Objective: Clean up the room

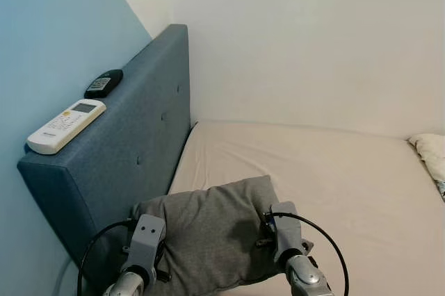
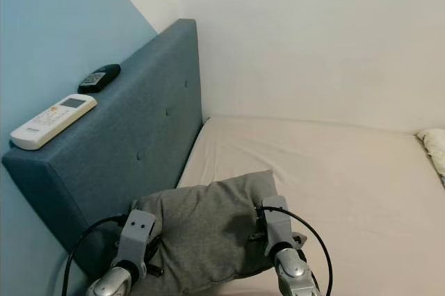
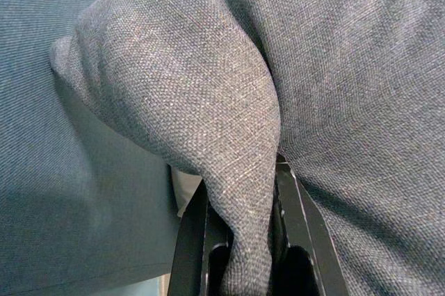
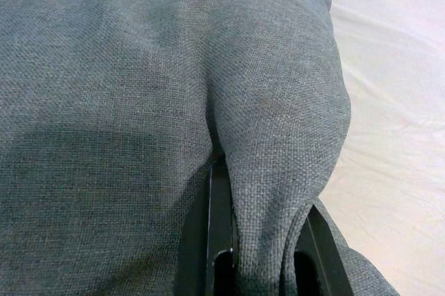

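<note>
A grey fabric pillow [image 1: 208,230] hangs low in front of me, over the near corner of the beige bed [image 1: 320,164] and close to the blue padded headboard [image 1: 132,143]. My left gripper [image 3: 240,230] is shut on a fold at the pillow's left edge beside the headboard. On the opposite edge, my right gripper [image 4: 268,237] is shut on another fold, above the mattress. Black fingers [image 4: 219,233] show on either side of each pinched fold.
On top of the headboard lie a white remote [image 1: 67,126] and a black remote [image 1: 103,83]. A white pillow [image 1: 431,153] sits at the bed's far right edge. White walls close the corner behind the bed, and a light blue wall runs along the left.
</note>
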Available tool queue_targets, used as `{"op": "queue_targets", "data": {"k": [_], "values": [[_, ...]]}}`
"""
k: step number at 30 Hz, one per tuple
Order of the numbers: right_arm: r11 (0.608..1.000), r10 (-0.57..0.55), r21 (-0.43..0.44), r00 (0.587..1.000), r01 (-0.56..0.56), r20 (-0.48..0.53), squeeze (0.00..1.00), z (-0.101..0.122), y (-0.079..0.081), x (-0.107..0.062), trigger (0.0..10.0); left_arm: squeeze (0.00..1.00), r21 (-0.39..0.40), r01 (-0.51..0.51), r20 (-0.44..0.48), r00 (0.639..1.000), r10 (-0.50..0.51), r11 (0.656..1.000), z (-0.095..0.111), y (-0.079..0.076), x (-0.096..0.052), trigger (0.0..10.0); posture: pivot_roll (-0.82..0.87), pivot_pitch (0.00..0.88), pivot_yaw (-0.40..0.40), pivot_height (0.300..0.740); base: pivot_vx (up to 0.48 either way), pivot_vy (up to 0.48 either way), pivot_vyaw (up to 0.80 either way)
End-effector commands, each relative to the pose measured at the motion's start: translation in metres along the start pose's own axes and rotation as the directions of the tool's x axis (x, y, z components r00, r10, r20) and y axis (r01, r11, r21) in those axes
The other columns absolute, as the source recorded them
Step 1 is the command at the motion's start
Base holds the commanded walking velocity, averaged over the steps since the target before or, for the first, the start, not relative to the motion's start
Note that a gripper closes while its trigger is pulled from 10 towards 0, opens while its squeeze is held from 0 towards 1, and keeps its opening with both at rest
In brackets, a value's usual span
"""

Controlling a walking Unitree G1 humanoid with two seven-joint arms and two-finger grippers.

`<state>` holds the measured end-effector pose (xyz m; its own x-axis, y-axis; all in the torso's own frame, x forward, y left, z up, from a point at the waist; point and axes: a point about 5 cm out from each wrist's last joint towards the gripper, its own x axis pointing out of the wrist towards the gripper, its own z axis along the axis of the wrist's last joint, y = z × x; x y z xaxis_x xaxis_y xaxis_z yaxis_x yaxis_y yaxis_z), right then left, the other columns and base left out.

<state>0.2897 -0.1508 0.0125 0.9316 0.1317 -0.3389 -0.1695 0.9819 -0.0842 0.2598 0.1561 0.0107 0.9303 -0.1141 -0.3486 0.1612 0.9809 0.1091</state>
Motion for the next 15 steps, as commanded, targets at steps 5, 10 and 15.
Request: {"op": "queue_targets", "data": {"k": [5, 10, 15], "values": [[1.000, 0.018, -0.010, 1.000, -0.018, -0.002, 0.00, 0.0001, 0.0032, 0.0006, 10.0, 0.00, 0.027, -0.009, 0.032, 0.999, 0.008, 1.000, 0.0084, 0.0009, 0.0021, 10.0, 0.00, 0.070, -0.045, 0.740, 0.000, 0.000, 0.00], [1.000, 0.018, -0.008, 1.000, -0.018, -0.002, 0.00, 0.0000, 0.0033, 0.0005, 10.0, 0.00, 0.028, -0.008, 0.031, 0.999, 0.007, 1.000, 0.0086, 0.0006, 0.0024, 10.0, 0.00, 0.071, -0.045, 0.740, 0.000, 0.000, 0.00], [1.000, 0.019, -0.011, 1.000, -0.019, -0.002, 0.00, 0.0001, 0.0033, 0.0006, 10.0, 0.00, 0.029, -0.008, 0.030, 1.000, 0.007, 1.000, 0.0086, 0.0006, 0.0026, 10.0, 0.00, 0.072, -0.045, 0.740, 0.000, 0.000, 0.00]]}}
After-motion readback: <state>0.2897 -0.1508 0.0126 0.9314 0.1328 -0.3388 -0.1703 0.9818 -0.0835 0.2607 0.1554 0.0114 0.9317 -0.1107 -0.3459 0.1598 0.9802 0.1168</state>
